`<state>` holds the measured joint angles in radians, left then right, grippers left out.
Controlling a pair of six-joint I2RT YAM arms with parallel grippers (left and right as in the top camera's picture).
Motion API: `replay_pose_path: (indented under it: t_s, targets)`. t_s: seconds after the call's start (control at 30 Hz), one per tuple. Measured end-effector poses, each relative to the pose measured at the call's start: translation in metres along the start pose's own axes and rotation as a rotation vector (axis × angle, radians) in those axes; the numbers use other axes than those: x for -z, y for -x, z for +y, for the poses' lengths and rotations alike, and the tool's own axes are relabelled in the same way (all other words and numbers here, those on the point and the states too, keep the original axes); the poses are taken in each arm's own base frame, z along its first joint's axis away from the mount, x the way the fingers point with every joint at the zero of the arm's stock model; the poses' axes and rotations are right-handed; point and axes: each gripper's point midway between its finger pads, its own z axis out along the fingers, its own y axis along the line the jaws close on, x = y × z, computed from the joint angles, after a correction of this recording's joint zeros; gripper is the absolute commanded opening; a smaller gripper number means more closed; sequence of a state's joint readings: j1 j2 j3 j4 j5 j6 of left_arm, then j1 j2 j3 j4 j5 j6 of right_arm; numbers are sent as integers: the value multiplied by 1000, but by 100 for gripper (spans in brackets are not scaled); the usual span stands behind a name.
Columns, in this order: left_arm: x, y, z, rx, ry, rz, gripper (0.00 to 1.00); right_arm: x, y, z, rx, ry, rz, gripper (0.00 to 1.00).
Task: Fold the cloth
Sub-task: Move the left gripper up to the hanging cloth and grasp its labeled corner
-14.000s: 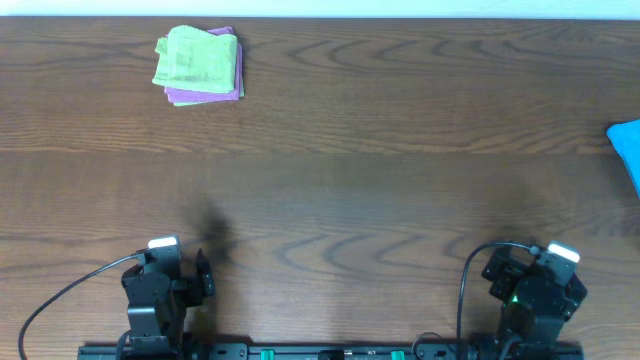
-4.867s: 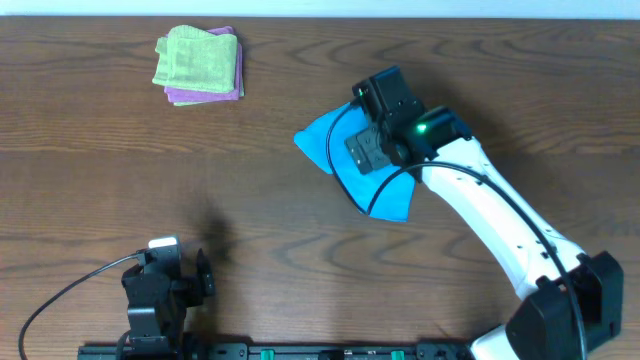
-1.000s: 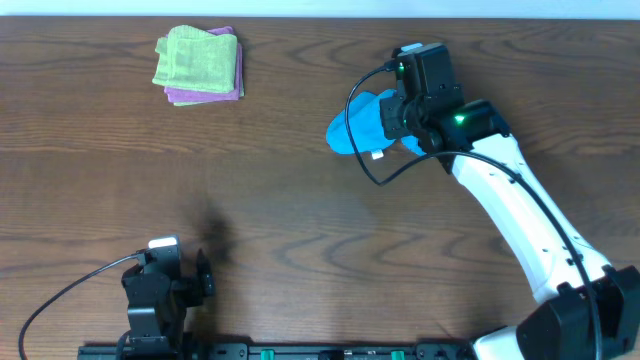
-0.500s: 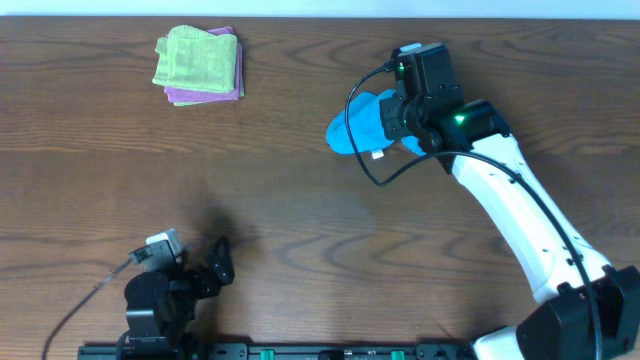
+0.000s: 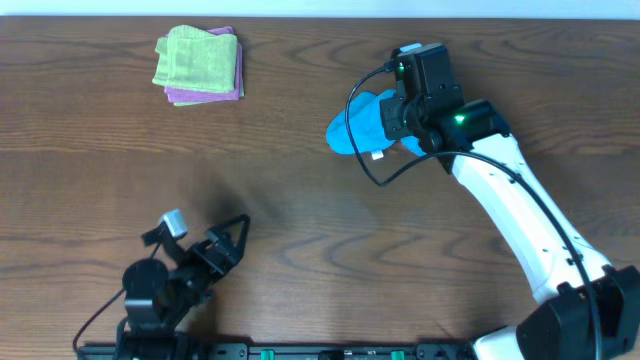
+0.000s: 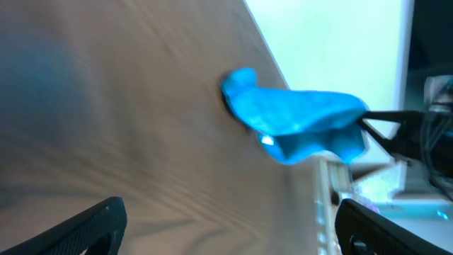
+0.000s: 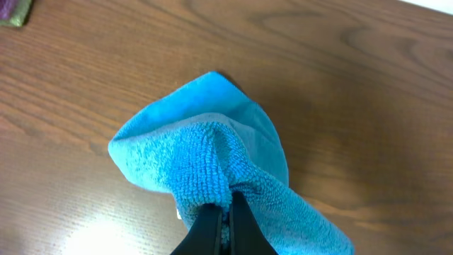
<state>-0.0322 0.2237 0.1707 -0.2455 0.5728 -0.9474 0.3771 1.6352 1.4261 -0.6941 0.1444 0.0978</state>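
**a:** left gripper is what's moved. 0.5 s back it was only tipping off its rest at the near edge, now it's raised and turned toward the middle of the table. right arm hasn't budged in the last second: same pose, same bundle.

**b:** and the blue cloth?

**a:** bunched up and pinched in the right gripper, far side of the table, right of centre. on my right wrist view the jaws are clamped tight on a ridge of terry and the rest droops away below. from the left wrist view 1 tip looks to touch the wood, though i can't be sure.

**b:** left tool state?

**a:** spread wide, nothing in it. its fingers sit at the 2 bottom corners of my left wrist view, with the cloth well off between them.

**b:** so what step are we on?

**a:** by my reckoning, pre-fold. it's not laid flat yet, so 0 folds done. next i'd want the left gripper out to a free corner, then both arms pulling it square on the wood before any fold. finding a clean corner in that bundle is the hard bit.

**b:** anything in the way?

**a:** green cloth folded on a purple cloth, far left corner, well apart.
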Motion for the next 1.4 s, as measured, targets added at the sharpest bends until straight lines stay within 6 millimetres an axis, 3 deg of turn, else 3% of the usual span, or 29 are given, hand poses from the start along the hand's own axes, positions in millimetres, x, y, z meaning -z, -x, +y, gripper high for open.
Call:
replay_pose_path:
  t_s: [0.1,0.3,0.47,0.7,0.9,1.1,1.4]
  targets:
    - [-17,-11,-9,5,-26,91,96,0,1,0,0,-2,-2,1]
    - [-55,-64,-15,-21,67,369,96,0,1,0,-1,-2,-4,1]
    - [-91,-82,-27,-62,164,446,95,0,3,3,-16,17,-12,1]
    - [-154,-67,-34,-80,174,349,96,5,19,15,-102,89,-59,2]
    - [-185,-44,-31,-61,160,196,95,12,38,24,-150,149,-119,2]
    - [-208,-18,-40,14,96,10,95,13,40,28,-169,174,-123,2]
    - [-248,-30,-53,126,82,-25,95,14,43,29,-173,180,-134,2]
